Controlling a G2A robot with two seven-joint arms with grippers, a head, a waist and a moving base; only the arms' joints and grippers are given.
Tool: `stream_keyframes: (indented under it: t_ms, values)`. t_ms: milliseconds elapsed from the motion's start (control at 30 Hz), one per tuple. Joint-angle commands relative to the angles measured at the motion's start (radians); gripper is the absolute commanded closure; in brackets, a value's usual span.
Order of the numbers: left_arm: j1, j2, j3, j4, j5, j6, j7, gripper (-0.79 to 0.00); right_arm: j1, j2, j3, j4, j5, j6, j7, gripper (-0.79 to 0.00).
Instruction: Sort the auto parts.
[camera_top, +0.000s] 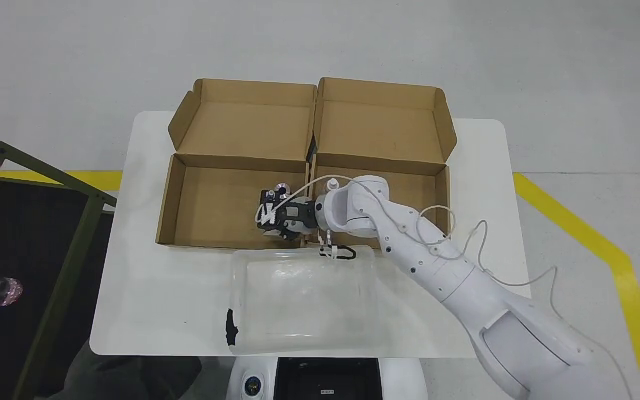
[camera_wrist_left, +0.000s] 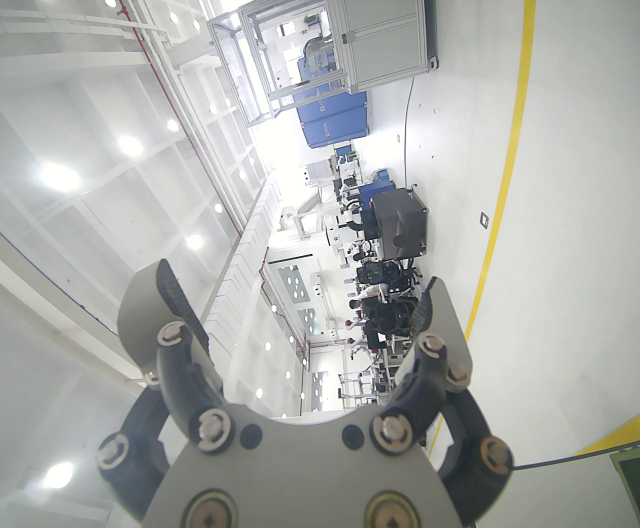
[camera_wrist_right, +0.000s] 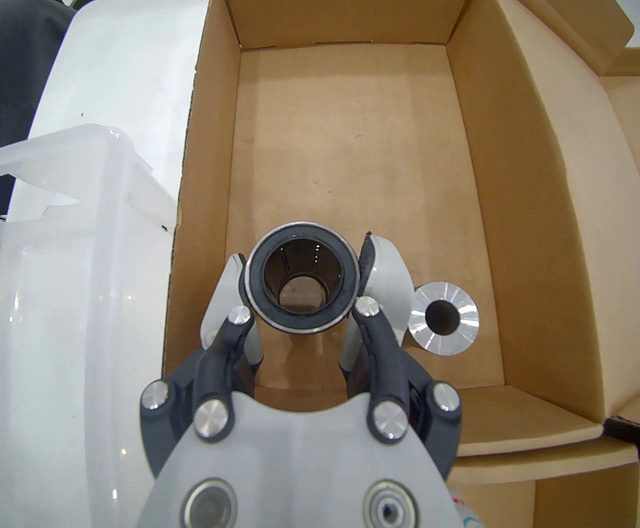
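Fig. 1. The right gripper (camera_wrist_right: 302, 295) holds a black-rimmed steel sleeve (camera_wrist_right: 300, 324) over the floor of a cardboard box (camera_wrist_right: 350, 140). Its fingers (camera_wrist_right: 387, 270) are closed on the sleeve's round sides. 1 silver flanged bushing (camera_wrist_right: 467, 312) lies just beside it on the box floor. The left gripper (camera_wrist_left: 300, 300) is empty, fingers spread wide. The sleeve is judged rigid, fairly heavy and smooth-walled, so it could slip or roll; a hold across the barrel's mid-length suits it. A clear plastic bin (camera_wrist_right: 75, 225) stands beside the box on the tabletop (camera_top: 480, 180).
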Motion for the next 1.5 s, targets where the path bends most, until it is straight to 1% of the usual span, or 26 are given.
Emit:
stream_keyframes:
  t_ms: [0, 367, 700, 900, 1133, 1467]
  values:
    - [0.000, 0.000, 0.000, 0.000, 0.000, 0.000, 0.000, -0.785, 0.000, -0.001, 0.002, 0.002, 0.002, -0.002, 0.002, -0.348]
    - [0.000, 0.000, 0.000, 0.000, 0.000, 0.000, 0.000, -0.785, -0.005, 0.000, 0.032, -0.017, -0.004, -0.019, 0.002, -0.360]
    - [0.000, 0.000, 0.000, 0.000, 0.000, 0.000, 0.000, -0.785, -0.017, 0.011, 0.079, -0.105, -0.008, -0.031, -0.017, -0.363]
    - [0.000, 0.000, 0.000, 0.000, 0.000, 0.000, 0.000, -0.785, -0.043, 0.027, 0.125, -0.183, -0.014, -0.043, -0.020, -0.366]
    - [0.000, 0.000, 0.000, 0.000, 0.000, 0.000, 0.000, -0.785, -0.137, 0.066, 0.222, -0.330, -0.028, -0.045, -0.001, -0.366]
    - [0.000, 0.000, 0.000, 0.000, 0.000, 0.000, 0.000, -0.785, -0.346, 0.132, 0.404, -0.572, -0.073, -0.056, 0.027, -0.366]
